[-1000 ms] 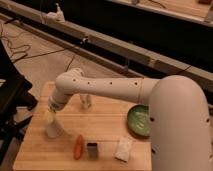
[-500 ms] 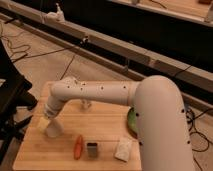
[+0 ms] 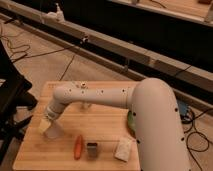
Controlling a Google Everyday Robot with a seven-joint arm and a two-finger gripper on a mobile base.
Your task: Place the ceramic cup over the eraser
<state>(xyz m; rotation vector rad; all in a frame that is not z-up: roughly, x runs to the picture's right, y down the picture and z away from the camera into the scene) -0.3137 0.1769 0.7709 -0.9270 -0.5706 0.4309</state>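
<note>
— Jaws: apart or clamped?
— You cannot tell. Your gripper (image 3: 48, 124) sits low near the left edge of the table (image 3: 102, 131), right at the cup (image 3: 53, 132).
— How far along?
— Early, by my judgement. The eraser (image 3: 92, 150) lies uncovered near the front edge, apart from the cup, with the carrot (image 3: 78, 146) between them. You have the carry across and the lowering over it left.
— Around it?
— Wooden top, a pale pad (image 3: 123, 149) right of the eraser, and cables across the floor behind.

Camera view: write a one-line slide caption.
Gripper at the ceramic cup, image-left on the wooden table; the eraser lies apart, beside the carrot.
</note>
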